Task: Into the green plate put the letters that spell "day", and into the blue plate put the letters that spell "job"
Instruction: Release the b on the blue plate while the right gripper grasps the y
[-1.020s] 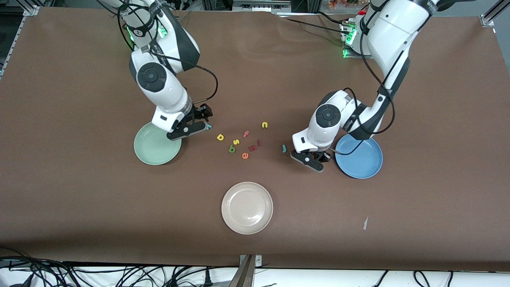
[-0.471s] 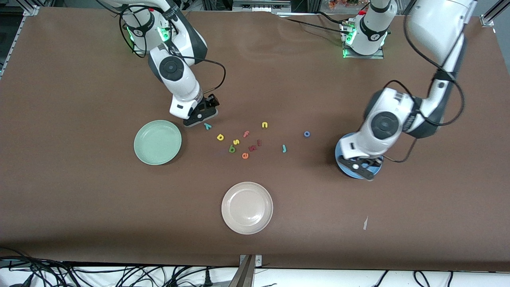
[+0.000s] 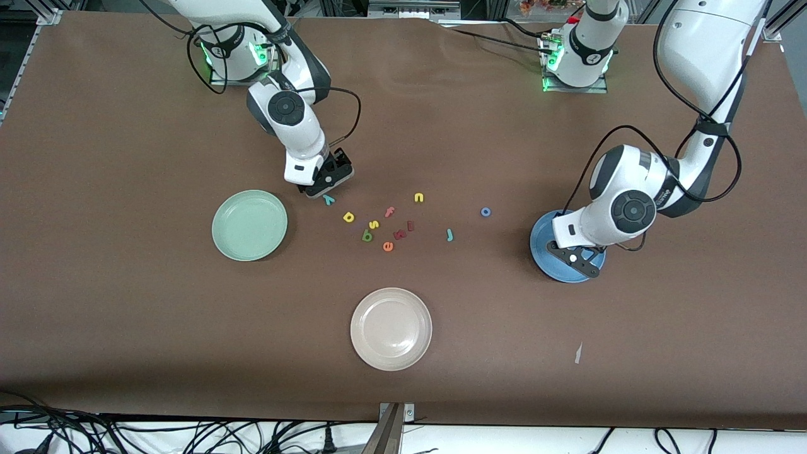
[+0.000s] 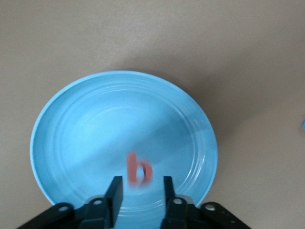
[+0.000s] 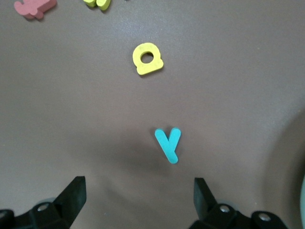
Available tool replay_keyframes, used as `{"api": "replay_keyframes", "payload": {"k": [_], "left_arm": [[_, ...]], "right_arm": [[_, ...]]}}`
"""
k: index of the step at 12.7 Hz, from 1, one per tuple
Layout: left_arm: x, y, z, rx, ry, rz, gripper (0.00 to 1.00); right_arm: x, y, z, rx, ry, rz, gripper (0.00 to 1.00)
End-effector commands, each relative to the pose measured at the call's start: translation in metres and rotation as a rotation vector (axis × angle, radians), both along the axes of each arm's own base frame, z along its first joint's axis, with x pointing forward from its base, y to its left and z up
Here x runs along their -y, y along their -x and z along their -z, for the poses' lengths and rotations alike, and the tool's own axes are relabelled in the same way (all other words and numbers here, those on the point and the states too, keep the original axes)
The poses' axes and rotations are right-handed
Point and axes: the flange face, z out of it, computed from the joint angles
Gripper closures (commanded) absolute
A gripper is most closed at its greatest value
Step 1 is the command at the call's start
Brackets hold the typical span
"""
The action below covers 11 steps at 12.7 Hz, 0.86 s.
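Brown table (image 3: 126, 302): green plate (image 3: 249, 225), beige plate (image 3: 391, 328), blue plate (image 3: 543, 246); loose foam letters clustered between the green and blue plates, including teal y (image 3: 328, 200), yellow a (image 3: 348, 217), blue o (image 3: 485, 212), teal j (image 3: 449, 235).

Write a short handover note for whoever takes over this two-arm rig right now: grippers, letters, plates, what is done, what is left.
Left gripper: open over the blue plate, red b loose between its fingers; whether it has landed, cannot tell.
Right gripper: open, over the teal y, which lies on the table beside the green plate.
Done: only the b is at its plate; no letter in the green plate.
Left: teal j and blue o to the blue plate; y, yellow a, green d to the green plate.
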Motion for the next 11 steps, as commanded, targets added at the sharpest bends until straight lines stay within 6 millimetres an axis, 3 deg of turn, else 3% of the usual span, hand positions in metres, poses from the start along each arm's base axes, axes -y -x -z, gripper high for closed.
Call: {"api": "replay_keyframes", "payload": {"k": [1, 3, 4, 6, 9, 11], "left_arm": [[0.023, 0.005, -0.019, 0.016, 0.005, 0.029, 0.0], [0.037, 0.01, -0.028, 0.015, -0.013, -0.028, 0.0], [0.055, 0.018, -0.032, -0.004, -0.016, -0.071, 0.0], [0.08, 0.031, -0.025, -0.039, 0.001, -0.194, 0.0], [0.104, 0.039, -0.021, -0.021, 0.016, -0.293, 0.0], [0.115, 0.057, -0.005, 0.025, 0.044, -0.34, 0.0]], "right_arm": [[-0.004, -0.001, 0.012, 0.047, -0.02, -0.074, 0.0], [-0.006, 0.001, 0.027, 0.055, -0.038, -0.088, 0.0], [-0.005, -0.001, 0.026, 0.059, -0.038, -0.087, 0.0], [-0.005, -0.001, 0.025, 0.059, -0.038, -0.087, 0.02], [-0.001, -0.005, 0.026, 0.062, -0.034, -0.079, 0.13], [0.005, -0.011, 0.025, 0.069, -0.03, -0.079, 0.21]]}}
